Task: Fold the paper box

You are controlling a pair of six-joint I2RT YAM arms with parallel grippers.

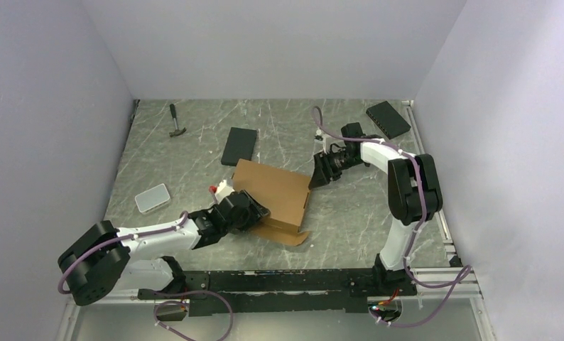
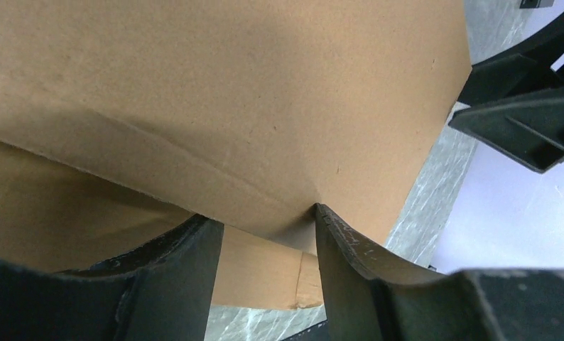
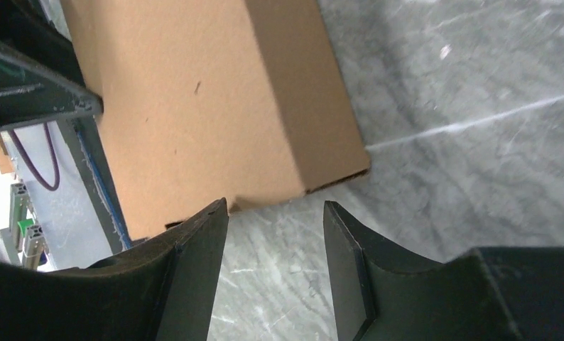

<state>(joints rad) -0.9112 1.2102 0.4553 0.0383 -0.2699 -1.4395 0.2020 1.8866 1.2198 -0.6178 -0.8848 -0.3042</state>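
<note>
The plain brown corrugated cardboard paper box [image 1: 275, 190] is lying near the middle of the grey marbled desk [image 1: 378, 213], between the two arms, and it is looking mostly formed. A broad top panel is covering the body. In the right wrist view a side wall is dropping from that panel along a crisp fold, its corner resting on the desk. What appears to be outstanding is the near side, where a loose brown cardboard flap [image 1: 288, 234] is sticking out flat on the desk instead of being tucked in, so the closing folds are probably not yet finished. The left hand [image 1: 254, 212] is working at that near-left edge. In its own camera its fingers [image 2: 343, 256] are standing partly spread, one tip pushing into the underside of the big panel and denting it. A lower layer of cardboard is showing in the gap, and nothing looks clamped between them. The right hand [image 1: 316, 172] is hovering at the far-right corner of the box, spread, with bare desk showing between its fingers [image 3: 194, 270] and the box edge just beyond the tips. Judging by this, tucking the flap and pressing the lid home are what is remaining.
</note>
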